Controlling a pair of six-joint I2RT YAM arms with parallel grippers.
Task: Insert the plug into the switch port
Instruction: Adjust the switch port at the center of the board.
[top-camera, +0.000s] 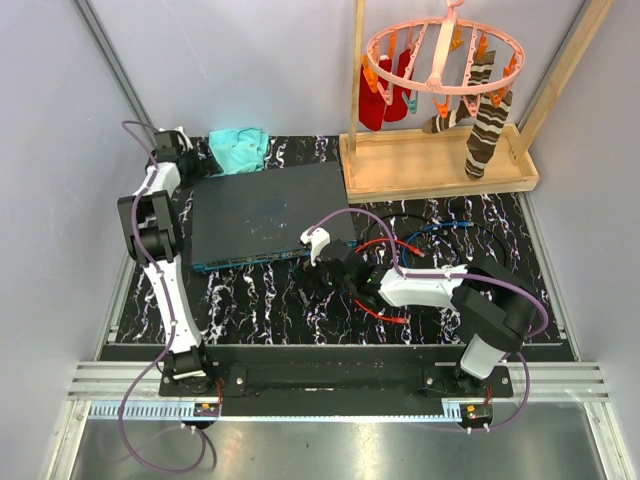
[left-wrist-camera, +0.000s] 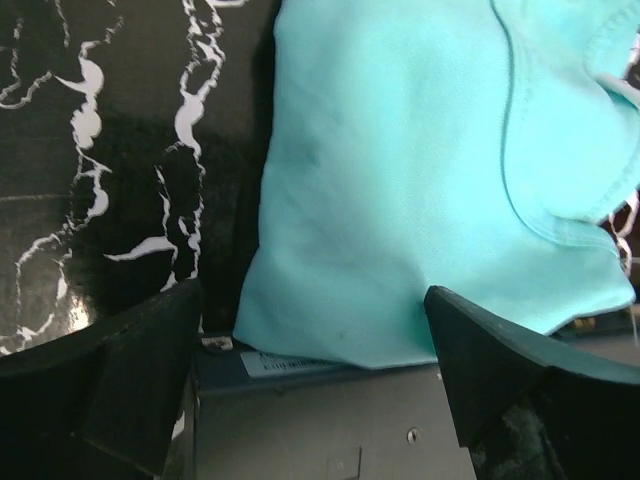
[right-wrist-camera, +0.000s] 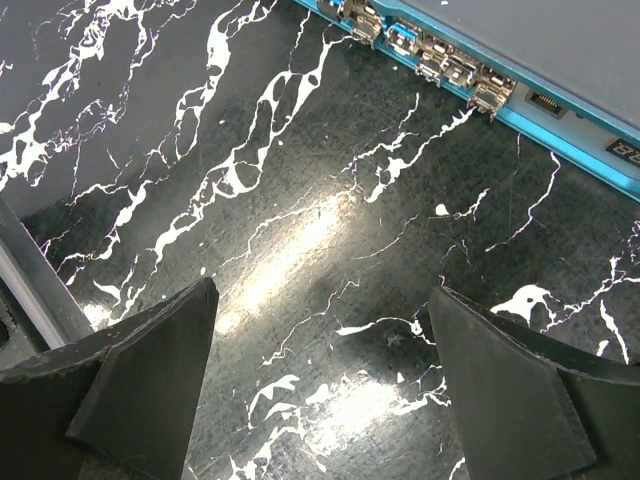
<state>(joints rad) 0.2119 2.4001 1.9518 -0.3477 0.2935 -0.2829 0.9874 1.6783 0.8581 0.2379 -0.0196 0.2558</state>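
Observation:
The switch (top-camera: 268, 212) is a flat dark grey box in the middle of the table, its teal front edge (top-camera: 262, 262) facing me. In the right wrist view that teal edge (right-wrist-camera: 560, 135) with its row of sockets (right-wrist-camera: 440, 65) runs across the top right. My right gripper (top-camera: 325, 278) is open and empty, low over the marbled table just in front of the switch's right end (right-wrist-camera: 322, 292). My left gripper (top-camera: 185, 150) is open and empty at the switch's back left corner (left-wrist-camera: 312, 292). Red (top-camera: 385, 243) and blue (top-camera: 440, 228) cables lie to the right; I cannot make out a plug.
A folded teal cloth (top-camera: 238, 148) lies behind the switch, overlapping its back edge (left-wrist-camera: 420, 180). A wooden tray (top-camera: 440, 165) with a pink sock hanger (top-camera: 440, 60) stands at the back right. Loose black cables (top-camera: 470, 235) loop on the right half of the table.

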